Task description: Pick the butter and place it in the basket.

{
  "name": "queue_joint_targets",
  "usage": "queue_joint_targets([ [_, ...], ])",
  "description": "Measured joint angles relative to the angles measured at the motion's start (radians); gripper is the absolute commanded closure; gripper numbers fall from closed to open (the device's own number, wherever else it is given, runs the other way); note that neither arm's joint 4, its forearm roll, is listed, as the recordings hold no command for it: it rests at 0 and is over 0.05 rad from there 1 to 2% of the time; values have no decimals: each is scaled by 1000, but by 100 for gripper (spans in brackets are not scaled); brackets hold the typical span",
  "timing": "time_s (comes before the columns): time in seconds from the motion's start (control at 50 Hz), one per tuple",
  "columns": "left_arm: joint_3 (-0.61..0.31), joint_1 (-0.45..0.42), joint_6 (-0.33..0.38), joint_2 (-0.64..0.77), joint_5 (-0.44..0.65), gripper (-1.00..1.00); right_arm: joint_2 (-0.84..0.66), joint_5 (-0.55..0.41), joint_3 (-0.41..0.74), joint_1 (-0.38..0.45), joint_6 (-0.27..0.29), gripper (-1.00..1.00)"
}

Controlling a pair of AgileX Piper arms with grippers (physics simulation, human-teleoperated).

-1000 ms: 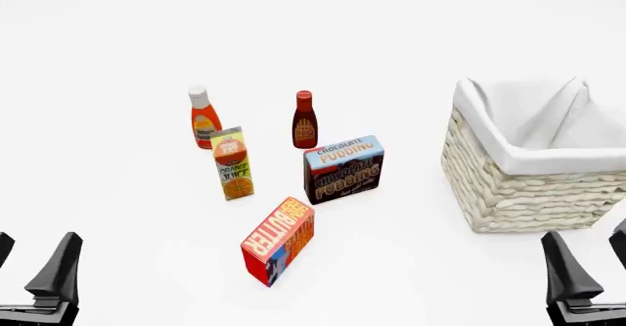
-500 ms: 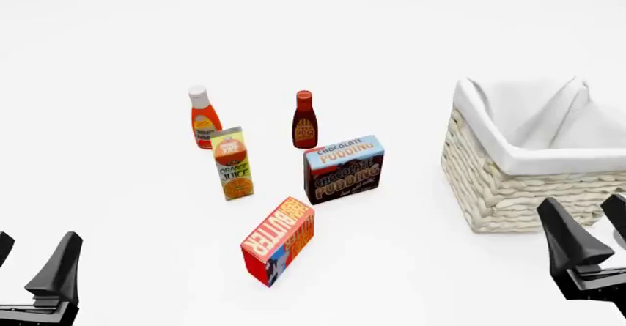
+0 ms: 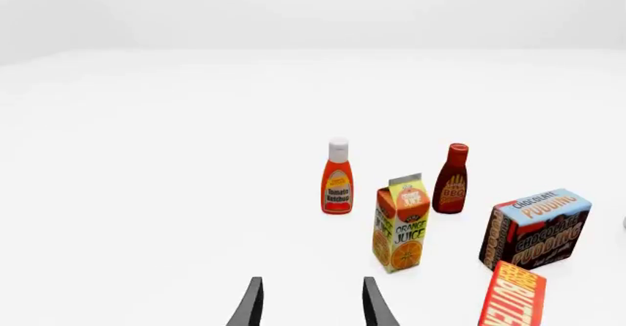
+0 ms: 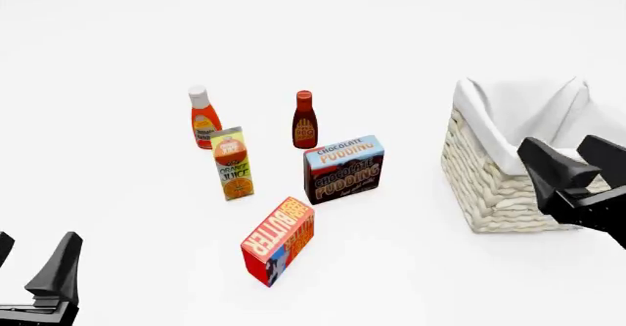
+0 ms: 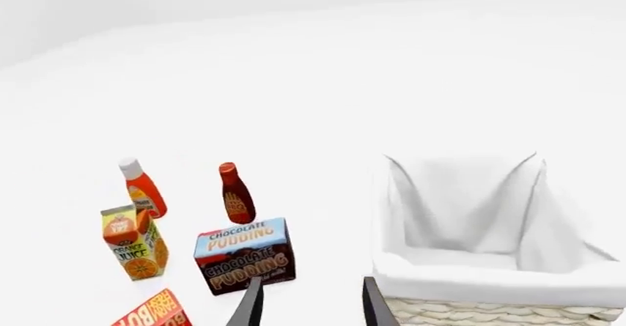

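The butter [image 4: 278, 242] is a red carton with white lettering, lying on the table in front of the pudding box; it also shows in part as the butter [image 3: 514, 297] and the butter [image 5: 152, 315]. The basket [image 4: 489, 187], cream wicker with a white lining, stands at the right, and the right wrist view looks into the basket [image 5: 470, 275]. My right gripper [image 4: 559, 146] hangs open and empty in front of the basket's near right side, well right of the butter. My left gripper [image 4: 34, 242] is open and empty at the near left corner.
Behind the butter stand a chocolate pudding box [image 4: 344, 168], an orange juice carton [image 4: 233, 163], a ketchup bottle [image 4: 204, 117] and a dark BBQ sauce bottle [image 4: 304, 119]. The table is plain white all round.
My right gripper has risen and moved forward, from the near right corner up in front of the basket. The left gripper and the objects have not moved.
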State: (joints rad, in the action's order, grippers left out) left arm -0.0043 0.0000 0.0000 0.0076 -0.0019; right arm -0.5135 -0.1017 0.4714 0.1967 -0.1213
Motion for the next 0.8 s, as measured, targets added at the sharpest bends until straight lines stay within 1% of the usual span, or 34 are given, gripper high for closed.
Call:
queue_joint_targets([
  [0.2, 0, 0, 0, 0, 0, -100, -89, -38, 84, 33, -40, -100],
  [0.48, 0, 0, 0, 0, 0, -100, -196, -65, 178, 84, -101, -100],
  [0.8, 0, 0, 0, 0, 0, -100, -323, -100, 278, 130, -192, -100],
])
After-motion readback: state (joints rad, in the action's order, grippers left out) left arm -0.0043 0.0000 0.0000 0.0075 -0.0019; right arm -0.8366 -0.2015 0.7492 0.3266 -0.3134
